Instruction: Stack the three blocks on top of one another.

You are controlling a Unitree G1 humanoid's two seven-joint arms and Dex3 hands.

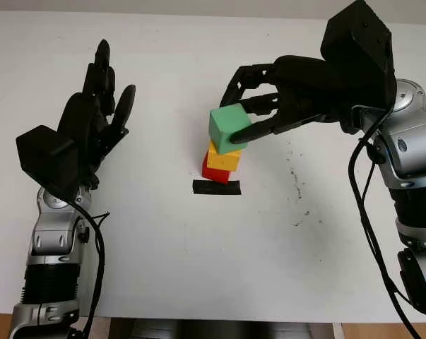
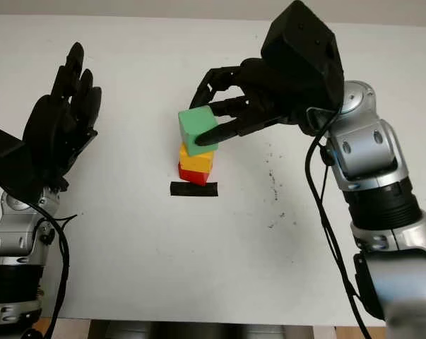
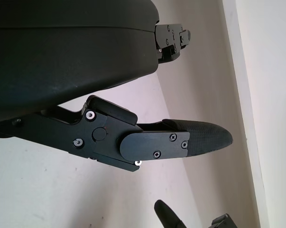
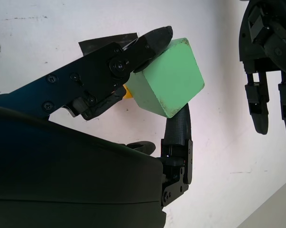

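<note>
While the black three-finger right hand (image 1: 258, 106) holds the green cube-shaped block (image 1: 229, 128) between its fingertips, this block sits tilted on top of the yellow block (image 1: 223, 158), which rests on the red block (image 1: 214, 171). The small tower stands near the middle of the white table (image 1: 198, 268), and a flat black strip of tape (image 1: 216, 187) lies just beside it at 6 o'clock. The hand reaches the tower from 2 o'clock.

The main risk, as I judge it, is the tilt — the green block is turned against the yellow one, so if the fingers let go now it may slide off or land on an edge. The two lower blocks are also not fully in line, so a sideways push from a finger (image 4: 150, 40) during release could knock down the whole tower. A pull-back that drags the block would do the same.

The black left hand (image 1: 92, 120) is raised at 9 o'clock from the tower, well apart — it is open and holds nothing.

I can read no brand, label or writing on the blocks, the tape or the hands.
</note>
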